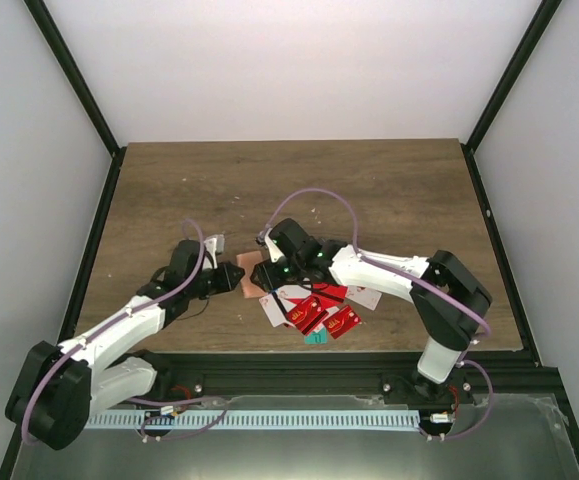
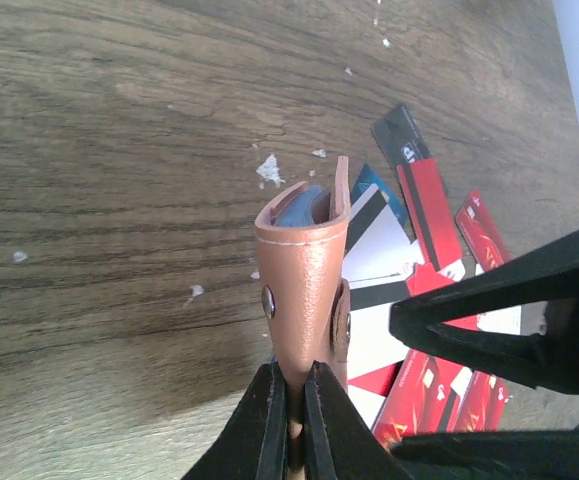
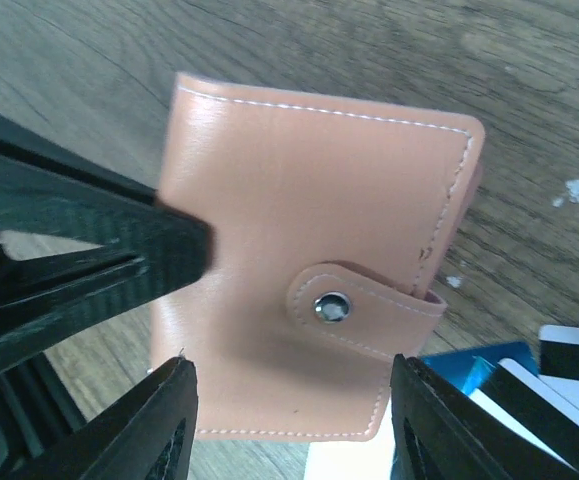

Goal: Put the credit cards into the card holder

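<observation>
Left claw [image 2: 291,385] is pinching the card holder [image 2: 307,290] on edge over the table [image 2: 89,200].
The right claw [image 3: 294,400] is standing spread at the holder's snapped face. Credit cards [image 2: 419,250] are lying fanned just beside the holder, their print too small to read. The holder is pointing lengthwise away from the left claw, with something blue inside.

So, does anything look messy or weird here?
The cards lie in a messy, overlapping heap near the front edge of the table. White flecks dot the wood too, like scuffs or crumbs.
</observation>
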You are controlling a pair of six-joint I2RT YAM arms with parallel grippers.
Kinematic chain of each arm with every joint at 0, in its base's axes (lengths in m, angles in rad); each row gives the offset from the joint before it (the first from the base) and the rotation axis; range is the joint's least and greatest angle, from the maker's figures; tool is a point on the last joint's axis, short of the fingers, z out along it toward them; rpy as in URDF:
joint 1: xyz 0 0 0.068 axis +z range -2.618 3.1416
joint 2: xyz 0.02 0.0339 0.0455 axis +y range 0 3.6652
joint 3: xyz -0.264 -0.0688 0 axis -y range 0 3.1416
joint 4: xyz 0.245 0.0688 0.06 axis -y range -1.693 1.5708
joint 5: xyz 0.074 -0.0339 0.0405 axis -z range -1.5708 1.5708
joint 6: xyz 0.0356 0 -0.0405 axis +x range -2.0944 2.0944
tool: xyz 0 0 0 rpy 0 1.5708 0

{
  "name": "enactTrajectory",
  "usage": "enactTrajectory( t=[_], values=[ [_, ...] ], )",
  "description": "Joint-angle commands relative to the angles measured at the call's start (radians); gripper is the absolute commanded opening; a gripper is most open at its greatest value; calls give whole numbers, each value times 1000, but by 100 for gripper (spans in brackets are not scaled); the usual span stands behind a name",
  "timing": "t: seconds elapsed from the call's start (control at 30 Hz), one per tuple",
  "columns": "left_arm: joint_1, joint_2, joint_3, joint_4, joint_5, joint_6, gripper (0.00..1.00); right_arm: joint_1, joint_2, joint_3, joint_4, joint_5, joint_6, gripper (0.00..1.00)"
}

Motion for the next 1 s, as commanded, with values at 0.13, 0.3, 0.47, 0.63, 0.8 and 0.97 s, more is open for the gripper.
enactTrajectory(
  t=[0.13,0.3,0.47,0.63,0.8,0.97],
  values=[
    [-74,-13,63,-31,-52,-11,4,13,23,29,-26,96,43,55],
    [-104,-21,82,-47,-66,-11,4,14,38,35,-34,134,42,54],
    [-116,-41,91,-64,-79,-12,4,14,47,31,-56,176,44,54],
    [-121,-47,109,-77,-77,-11,4,14,57,29,-57,172,41,53],
    [-129,-30,137,-84,-67,-10,4,13,52,33,-49,158,40,53],
    [-139,-22,175,-104,-69,-3,4,14,46,59,-62,156,31,53]
  ],
)
